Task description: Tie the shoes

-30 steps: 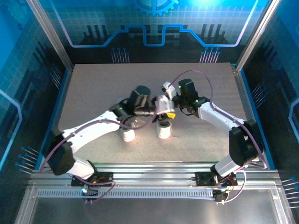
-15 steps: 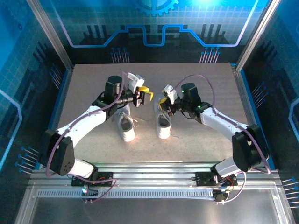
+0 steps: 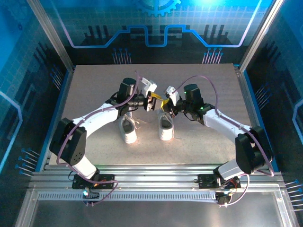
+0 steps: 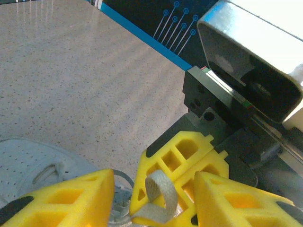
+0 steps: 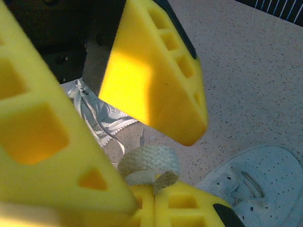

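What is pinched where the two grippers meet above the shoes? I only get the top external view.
Observer: The right wrist view shows the right gripper shut on a loop of white lace.
Operator: Has the left gripper got it too?
Observer: No. In the left wrist view the left gripper is open, its fingers on either side of the right gripper's tips and the loop, not closed on them.

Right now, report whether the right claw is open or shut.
Shut. On the right claw the yellow fingers press together, pinching a loop of white lace.
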